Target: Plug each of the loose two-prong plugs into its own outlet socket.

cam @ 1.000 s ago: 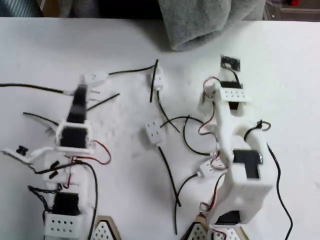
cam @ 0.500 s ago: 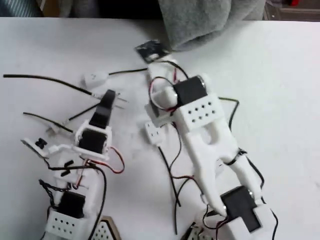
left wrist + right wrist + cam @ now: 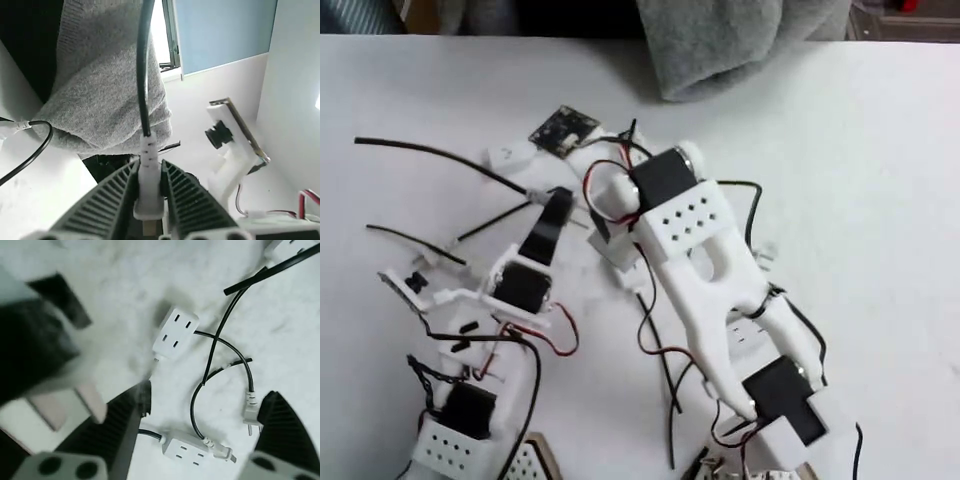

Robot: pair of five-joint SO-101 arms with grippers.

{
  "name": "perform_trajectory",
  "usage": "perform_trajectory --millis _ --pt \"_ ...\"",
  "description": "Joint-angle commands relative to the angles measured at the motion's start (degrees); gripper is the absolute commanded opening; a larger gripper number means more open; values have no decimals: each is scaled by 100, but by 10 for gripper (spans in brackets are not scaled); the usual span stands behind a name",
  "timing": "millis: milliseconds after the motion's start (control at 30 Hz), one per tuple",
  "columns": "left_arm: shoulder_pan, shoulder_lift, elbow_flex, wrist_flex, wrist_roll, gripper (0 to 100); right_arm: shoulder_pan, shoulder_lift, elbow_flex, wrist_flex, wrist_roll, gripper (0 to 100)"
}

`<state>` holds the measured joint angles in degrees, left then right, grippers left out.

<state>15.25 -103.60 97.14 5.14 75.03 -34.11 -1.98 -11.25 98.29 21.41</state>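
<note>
Left gripper [image 3: 556, 208], high view: has shifted toward the middle while right arm [image 3: 692, 235] swung in over the sockets. Left wrist view: jaws clamped on white plug [image 3: 148, 197], held up. Right wrist view: right gripper [image 3: 209, 395] spread apart above outlet socket [image 3: 175, 333] on the table; insertion probably close.

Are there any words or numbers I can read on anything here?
No text can be read anywhere.
Outlets: only slots, no letters to see.
Plug: plain white, no print to see.
Camera board: any marks are too small to read.
</note>
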Motion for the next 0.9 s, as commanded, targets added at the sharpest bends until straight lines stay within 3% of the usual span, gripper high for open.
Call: perform_trajectory --millis 0,600,867 --pt "-22 -57 -9 79 -44 24 -101 -207 -369 22 114 341" --pt "330 -57 -9 404 -70 24 295 1877 -3147 -57 88 341" --pt "330 -57 -9 527 -62 24 338 2009 -3420 13 88 341"
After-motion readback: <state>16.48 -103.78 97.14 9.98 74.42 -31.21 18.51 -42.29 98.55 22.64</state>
